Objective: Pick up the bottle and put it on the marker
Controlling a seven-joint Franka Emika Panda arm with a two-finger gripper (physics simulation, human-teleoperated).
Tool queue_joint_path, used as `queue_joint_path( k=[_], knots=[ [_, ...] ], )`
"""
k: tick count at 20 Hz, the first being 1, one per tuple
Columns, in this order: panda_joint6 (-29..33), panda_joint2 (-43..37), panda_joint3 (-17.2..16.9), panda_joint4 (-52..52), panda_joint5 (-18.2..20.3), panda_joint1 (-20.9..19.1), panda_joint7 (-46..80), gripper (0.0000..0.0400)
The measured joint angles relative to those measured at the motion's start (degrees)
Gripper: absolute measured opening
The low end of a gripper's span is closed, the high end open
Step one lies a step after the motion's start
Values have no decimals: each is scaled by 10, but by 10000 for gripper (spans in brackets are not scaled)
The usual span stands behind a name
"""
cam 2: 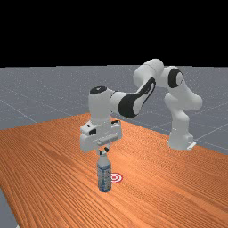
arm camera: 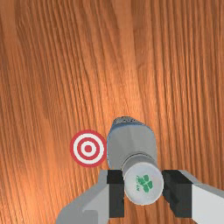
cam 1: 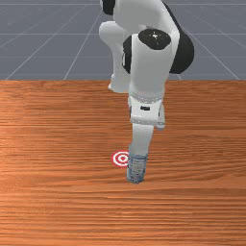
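Worked above the table (cam 1: 48, 202) of orange-brown wood. Reached across it with the arm (cam 2: 100, 107), angled downward at the hand. Positioned the gripper (cam 2: 103, 151) over the workpiece. Held the bottle (cam 2: 104, 176) roughly upright, beside the marker (arm camera: 88, 148) and off its centre. Could not confirm clearance beneath the base. Judged to be at the change from grasp to transfer, with placement not yet done. Called next, by the same judgement, for slight lift if in contact with the wood, a short shift towards the front view's left, centring over the rings, level lowering, then release. Clamped the white cap (arm camera: 143, 183) between both fingers (arm camera: 116, 192), with a black pad against each side
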Motion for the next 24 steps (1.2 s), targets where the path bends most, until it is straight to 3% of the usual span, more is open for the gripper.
queue_joint_path(
  k=[4, 7, 10, 11, 12, 13, 14, 15, 18, 24],
  knots=[
    [-1, -2, -15, -4, 21, -14, 59, 134],
    [9, -16, -15, -26, 11, -32, 4, 134],
    [42, -65, 0, -105, 29, -47, -40, 128],
    [55, -82, -7, -134, 1, -39, -50, 129],
    [64, -94, -6, -157, 0, -39, -57, 129],
    [69, -104, -6, -173, 0, -39, -55, 129],
    [71, -111, -1, -185, 27, -47, -45, 129],
    [39, -105, -9, -170, 7, -37, -30, 128],
    [87, -148, -11, -243, 10, -36, -12, 129],
    [95, -179, -10, -291, 7, -36, -20, 128]
  ],
)
